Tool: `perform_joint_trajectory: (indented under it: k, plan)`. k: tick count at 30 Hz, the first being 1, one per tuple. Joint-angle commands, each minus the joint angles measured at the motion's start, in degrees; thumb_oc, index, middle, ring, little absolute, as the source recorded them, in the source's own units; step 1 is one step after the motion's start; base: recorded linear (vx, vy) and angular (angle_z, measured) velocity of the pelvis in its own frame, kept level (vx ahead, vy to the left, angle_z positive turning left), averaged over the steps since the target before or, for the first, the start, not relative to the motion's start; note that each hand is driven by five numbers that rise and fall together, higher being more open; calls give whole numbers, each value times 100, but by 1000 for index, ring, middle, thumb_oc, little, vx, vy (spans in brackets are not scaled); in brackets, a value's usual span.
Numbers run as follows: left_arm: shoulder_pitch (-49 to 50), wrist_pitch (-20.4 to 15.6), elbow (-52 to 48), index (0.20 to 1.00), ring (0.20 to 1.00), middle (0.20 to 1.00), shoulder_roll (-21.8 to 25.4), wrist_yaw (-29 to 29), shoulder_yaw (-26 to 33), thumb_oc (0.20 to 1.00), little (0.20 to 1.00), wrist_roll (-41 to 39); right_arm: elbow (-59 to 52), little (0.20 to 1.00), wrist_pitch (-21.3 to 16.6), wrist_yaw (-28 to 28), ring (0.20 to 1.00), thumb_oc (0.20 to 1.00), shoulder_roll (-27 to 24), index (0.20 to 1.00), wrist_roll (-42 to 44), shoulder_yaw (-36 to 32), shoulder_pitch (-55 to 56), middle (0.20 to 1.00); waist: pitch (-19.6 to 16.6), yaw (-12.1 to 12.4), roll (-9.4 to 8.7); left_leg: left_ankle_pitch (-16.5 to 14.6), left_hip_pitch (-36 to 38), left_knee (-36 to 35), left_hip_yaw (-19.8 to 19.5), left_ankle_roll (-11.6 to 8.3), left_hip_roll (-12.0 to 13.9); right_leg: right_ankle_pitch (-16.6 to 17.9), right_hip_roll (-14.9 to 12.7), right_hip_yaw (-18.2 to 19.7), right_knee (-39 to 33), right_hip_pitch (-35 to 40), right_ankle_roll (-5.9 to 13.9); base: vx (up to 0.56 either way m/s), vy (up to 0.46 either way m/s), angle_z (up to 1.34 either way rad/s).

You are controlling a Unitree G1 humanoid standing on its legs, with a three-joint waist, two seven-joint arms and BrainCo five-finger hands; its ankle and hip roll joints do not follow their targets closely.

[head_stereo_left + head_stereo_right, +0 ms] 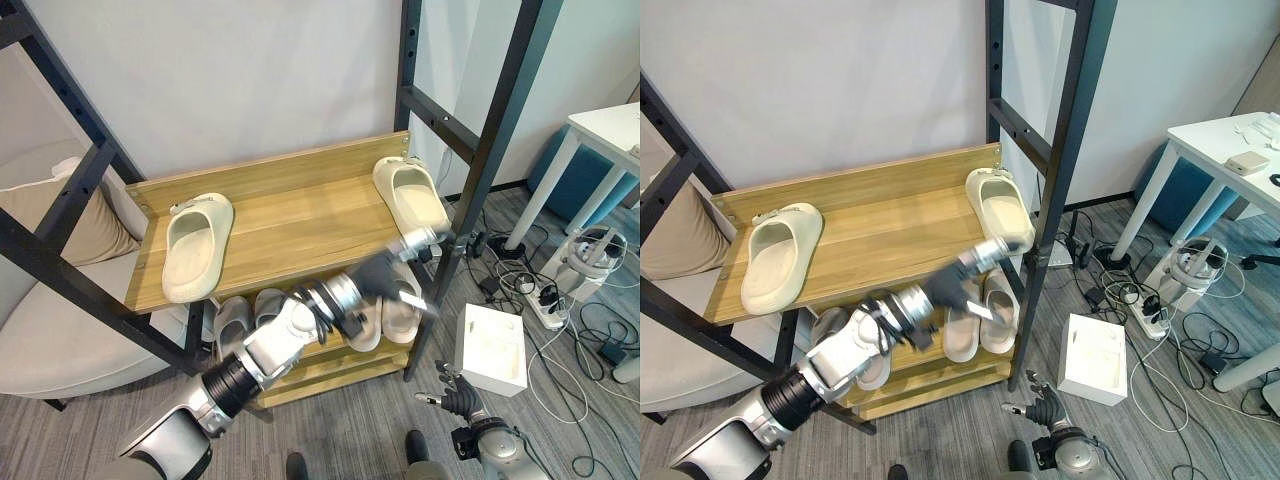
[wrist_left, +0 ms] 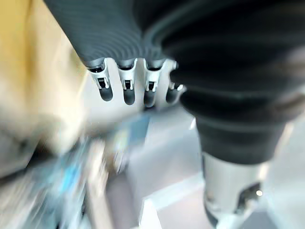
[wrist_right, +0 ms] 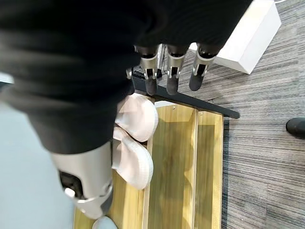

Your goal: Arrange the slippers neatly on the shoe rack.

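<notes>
My left hand (image 1: 400, 268) over front right of shoe rack (image 1: 290, 215), fingers straight, holding nothing. My right hand (image 1: 458, 398) low near floor, relaxed, empty. Right slipper (image 1: 411, 192) just beyond left hand, on top shelf, long axis front to back; left hand nearer. Left slipper (image 1: 197, 245) well apart at other end. More slippers (image 1: 980, 315) on lower shelf. No readable writing.

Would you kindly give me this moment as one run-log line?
top shelf: two beige slippers, far apart | left robot hand: open, empty, near right slipper | right robot hand: low, idle
</notes>
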Motion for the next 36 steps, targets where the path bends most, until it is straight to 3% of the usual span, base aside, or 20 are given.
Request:
perform_joint_trajectory:
  k: [1, 4, 5, 6, 9, 10, 17, 25, 32, 36]
  plan:
    - [-932, -282, 330, 1000, 1000, 1000, 584, 1315, 573, 1000, 1000, 2124, -434, 1000, -467, -65, 1000, 1000, 171, 1000, 107, 90, -229, 1000, 240, 82, -140, -509, 476, 4, -1, -182, 110, -729, -217, -237, 43, 502, 244, 52, -19, 6]
    - [-1016, -11, 692, 1000, 1000, 1000, 1188, 1905, 911, 1000, 1000, 3261, -414, 1000, -539, -1, 1000, 1000, 137, 1000, 117, 61, -195, 1000, 202, 111, -97, -531, 516, 4, 18, -195, 120, -747, -210, -242, 33, 537, 248, 29, -3, 2]
    - [-1018, -12, 702, 1000, 1000, 1000, 1194, 1930, 909, 1000, 1000, 3284, -413, 1000, -542, 1, 1000, 1000, 142, 1000, 119, 71, -206, 1000, 217, 102, -107, -464, 487, 4, 20, -189, 117, -691, -211, -234, 41, 502, 239, 33, 2, 0]
    - [-999, 165, 929, 1000, 1000, 1000, 1601, 2146, 1058, 1000, 1000, 3729, -399, 1000, -562, 29, 1000, 1000, 102, 1000, 134, 46, -159, 1000, 182, 126, -77, -534, 520, 4, 24, -200, 120, -749, -208, -234, 27, 535, 248, 31, 6, -2]
    - [-923, 320, 1167, 1000, 1000, 1000, 1932, 2299, 1187, 1000, 1000, 4009, -368, 1000, -577, 74, 1000, 1000, 81, 1000, 171, 42, -104, 1000, 172, 139, -67, -551, 549, 4, 28, -209, 126, -757, -208, -260, 29, 561, 252, 28, 2, 0]
    - [-799, 426, 1308, 1000, 1000, 1000, 2280, 2330, 1312, 1000, 1000, 4208, -377, 1000, -587, 114, 1000, 1000, 55, 1000, 211, -24, -44, 1000, 170, 174, -59, -479, 522, 4, 23, -209, 119, -697, -213, -272, 34, 539, 246, 0, 0, 0]
    - [215, 433, 1078, 1000, 1000, 1000, 2993, 2234, 2038, 1000, 1000, 4433, -342, 1000, -537, 201, 1000, 1000, 60, 1000, 209, -139, 50, 1000, 121, 321, -47, -568, 571, 4, -5, -222, 123, -775, -209, -308, 22, 609, 245, 28, -2, 0]
    - [545, 483, 1299, 1000, 1000, 1000, 3334, 2090, 2120, 1000, 1000, 4612, -333, 1000, -524, 233, 1000, 1000, 26, 1000, 145, -130, 26, 1000, 104, 370, -56, -571, 566, 4, -23, -219, 136, -783, -192, -335, 17, 627, 241, 10, -4, 4]
    - [24, 691, 2133, 1000, 1000, 1000, 3180, 2080, 1478, 1000, 1000, 4785, -357, 1000, -535, 225, 1000, 1000, -7, 1000, 167, -92, 78, 1000, 106, 289, -76, -571, 557, 4, -5, -219, 142, -787, -178, -334, 18, 617, 246, 0, 0, 0]
    - [-921, 1046, 3265, 1000, 1000, 1000, 2878, 2207, 702, 1000, 1000, 4896, -416, 1000, -553, 162, 1000, 1000, -99, 1000, 175, -62, 119, 1000, 134, 120, -86, -574, 539, 4, 72, -217, 150, -764, -174, -268, 23, 527, 279, -2, 1, -3]
